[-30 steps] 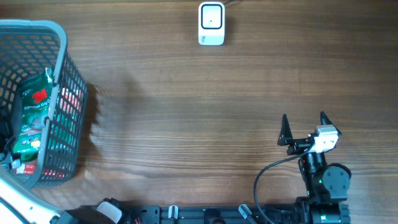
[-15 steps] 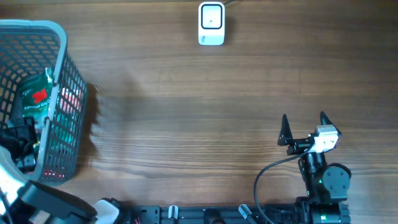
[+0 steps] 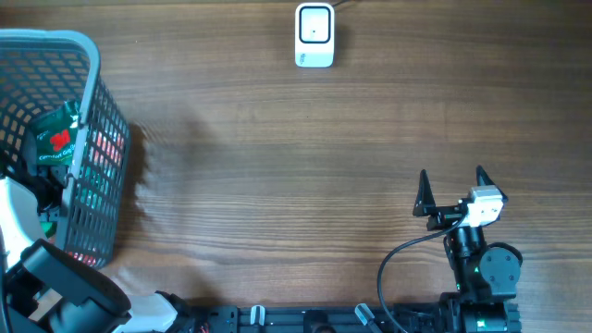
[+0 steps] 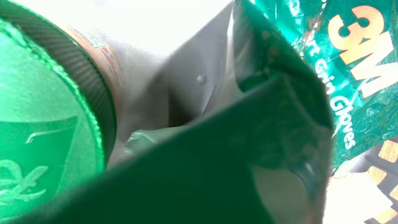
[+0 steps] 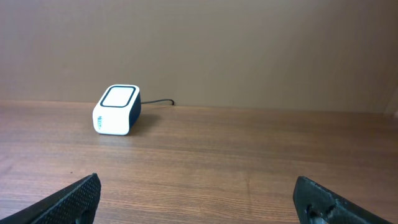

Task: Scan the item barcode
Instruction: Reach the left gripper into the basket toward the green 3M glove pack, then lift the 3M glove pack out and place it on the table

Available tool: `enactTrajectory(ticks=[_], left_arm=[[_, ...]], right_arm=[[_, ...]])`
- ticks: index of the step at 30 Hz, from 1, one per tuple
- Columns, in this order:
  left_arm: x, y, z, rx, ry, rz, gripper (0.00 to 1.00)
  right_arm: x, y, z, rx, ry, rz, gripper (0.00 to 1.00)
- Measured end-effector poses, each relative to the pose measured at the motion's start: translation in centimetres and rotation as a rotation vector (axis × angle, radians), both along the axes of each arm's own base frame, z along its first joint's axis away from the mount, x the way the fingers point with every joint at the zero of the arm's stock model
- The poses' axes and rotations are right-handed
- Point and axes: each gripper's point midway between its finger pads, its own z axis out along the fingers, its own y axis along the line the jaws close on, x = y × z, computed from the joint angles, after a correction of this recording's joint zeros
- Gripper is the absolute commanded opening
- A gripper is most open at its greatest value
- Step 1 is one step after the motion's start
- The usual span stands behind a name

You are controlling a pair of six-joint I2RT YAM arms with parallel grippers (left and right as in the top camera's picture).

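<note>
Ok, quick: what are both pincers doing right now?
Left pincer: closed, down in the basket at the green glove packet; an actual hold can't be confirmed.
Right pincer: open, empty, above the table.

Overhead: even light; the basket's (image 3: 97,139) faint shadow falls right.
Left wrist: your close-up is blurred, with white glare at top.
Right wrist: you see it sharp and evenly lit.
</note>
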Motion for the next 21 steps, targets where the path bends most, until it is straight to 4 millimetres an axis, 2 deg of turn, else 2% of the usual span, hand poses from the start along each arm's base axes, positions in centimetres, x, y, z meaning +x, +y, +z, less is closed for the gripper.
enactTrajectory(ticks=[4,6,8,10,11,19,20,21], left_arm=[[-0.1,0.1,0.3,0.014,0.000,0.001,0.05],[0.0,0.2,1.7,0.044,-0.030,0.001,0.12],[0.1,0.2,4.0,0.096,-0.078,0.000,0.13],[0.3,0.4,7.6,0.176,-0.157,0.001,0.04],[0.3,0.4,9.1,0.209,-0.188,0.000,0.04],[-0.9,-0.7,16.9,0.391,-0.362,0.005,0.04],[-1.3,-1.1,18.9,0.441,-0.413,0.006,0.04],[-2.0,-1.8,21.9,0.512,-0.485,0.007,0.04]], right_arm=[[0.0,0.0,0.0,0.000,0.000,0.000,1.00],[0.0,0.0,0.0,0.000,0.000,0.000,1.00],[0.0,0.0,0.0,0.000,0.000,0.000,1.00],[0.0,0.0,0.0,0.000,0.000,0.000,1.00],[0.0,0.0,0.0,0.000,0.000,0.000,1.00],[0.0,0.0,0.0,0.000,0.000,0.000,1.00],[0.0,0.0,0.0,0.000,0.000,0.000,0.99],[0.0,0.0,0.0,0.000,0.000,0.000,1.00]])
